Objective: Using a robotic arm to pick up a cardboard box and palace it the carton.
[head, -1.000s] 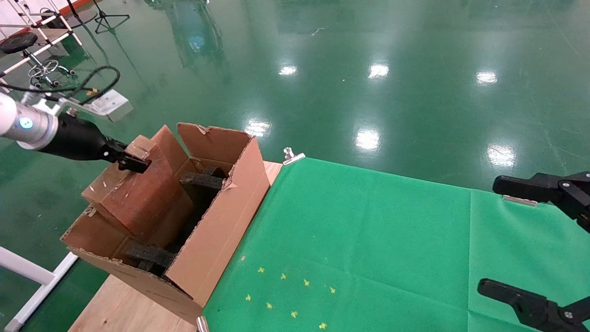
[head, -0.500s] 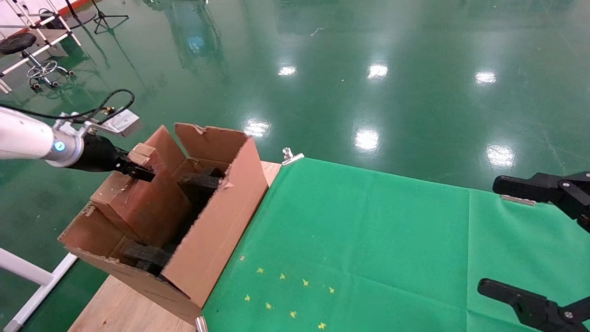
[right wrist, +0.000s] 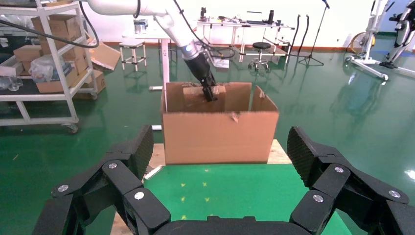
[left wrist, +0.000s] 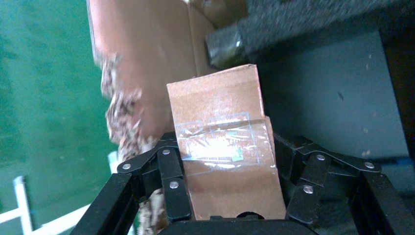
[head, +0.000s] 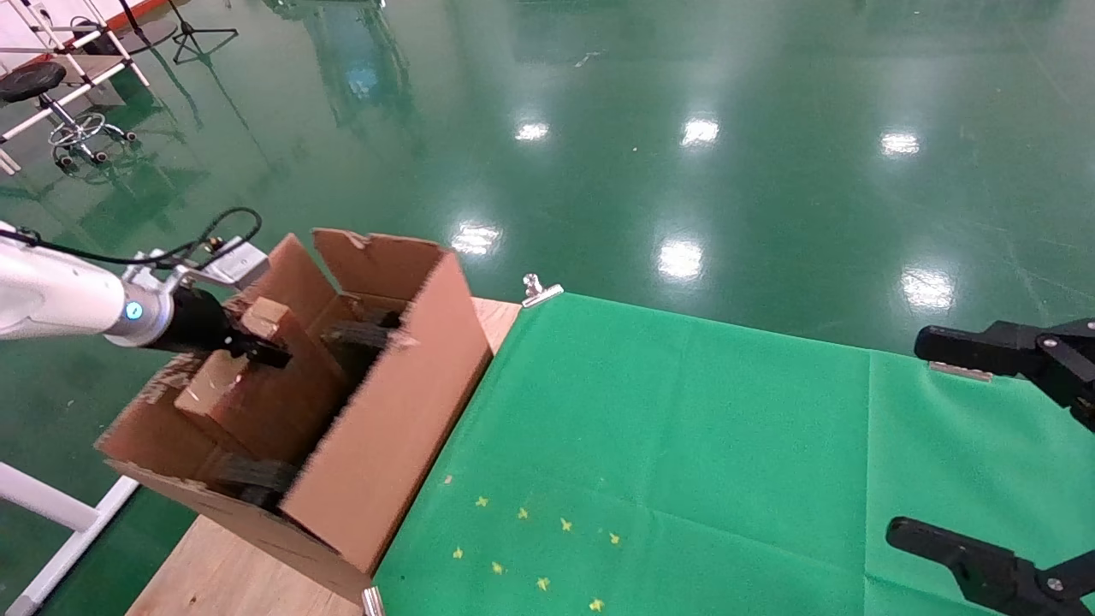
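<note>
Left gripper (head: 261,351) clamped on cardboard box (head: 257,389), inside carton (head: 376,436); right gripper (right wrist: 220,161) spread wide, idle.

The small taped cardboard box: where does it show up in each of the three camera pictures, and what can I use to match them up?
Head view: the small cardboard box is at the left, tilted, partly inside the carton, held by the left tool.
Left wrist view: cardboard box fills the centre, clamped between black fingers.
Right wrist view: cardboard box sits far off, poking above the carton; the open right tool frames it.
Shared landmark: the torn-edged carton.
</note>
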Controlling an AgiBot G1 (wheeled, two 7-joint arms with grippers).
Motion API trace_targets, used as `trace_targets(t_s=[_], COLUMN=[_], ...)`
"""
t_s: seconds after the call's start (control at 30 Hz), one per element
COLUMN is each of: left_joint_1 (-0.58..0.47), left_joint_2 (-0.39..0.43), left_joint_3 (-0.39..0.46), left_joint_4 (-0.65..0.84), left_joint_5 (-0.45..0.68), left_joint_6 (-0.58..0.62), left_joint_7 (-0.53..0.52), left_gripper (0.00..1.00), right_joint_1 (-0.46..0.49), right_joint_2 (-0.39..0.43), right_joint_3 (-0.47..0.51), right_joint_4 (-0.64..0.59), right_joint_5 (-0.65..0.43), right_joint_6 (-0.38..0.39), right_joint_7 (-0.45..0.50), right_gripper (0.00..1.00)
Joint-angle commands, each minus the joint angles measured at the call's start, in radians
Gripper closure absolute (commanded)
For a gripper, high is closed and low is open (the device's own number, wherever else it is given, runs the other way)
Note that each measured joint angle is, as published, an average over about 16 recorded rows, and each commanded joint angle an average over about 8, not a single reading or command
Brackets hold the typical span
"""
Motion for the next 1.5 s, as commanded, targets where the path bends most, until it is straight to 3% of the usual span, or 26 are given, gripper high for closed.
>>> trace_targets(t_s=[0.03,0.37,0.63,1.13,1.5], left_joint_1=[0.01,0.079,0.104,0.074,-0.019], left_joint_2=[0.001,0.012,0.014,0.01,-0.056], left_joint_3=[-0.001,-0.013,-0.024,-0.033,-0.095], left_joint_4=[0.006,0.019,0.021,0.007,-0.072], left_joint_5=[-0.002,-0.018,-0.034,-0.048,-0.138], left_joint_6=[0.015,0.001,-0.023,-0.009,0.107], left_joint_7=[0.001,-0.016,-0.025,-0.026,0.018], left_gripper=[1.0,1.0,0.0,0.0,0.0], right_joint_1=[0.0,0.0,0.0,0.0,0.0], right_joint_2=[0.0,0.0,0.0,0.0,0.0], right_joint_3=[0.0,0.0,0.0,0.0,0.0], right_joint_4=[0.0,0.0,0.0,0.0,0.0], right_joint_5=[0.0,0.0,0.0,0.0,0.0], right_joint_6=[0.0,0.0,0.0,0.0,0.0], right_joint_7=[0.0,0.0,0.0,0.0,0.0], right_gripper=[0.0,0.0,0.0,0.0,0.0])
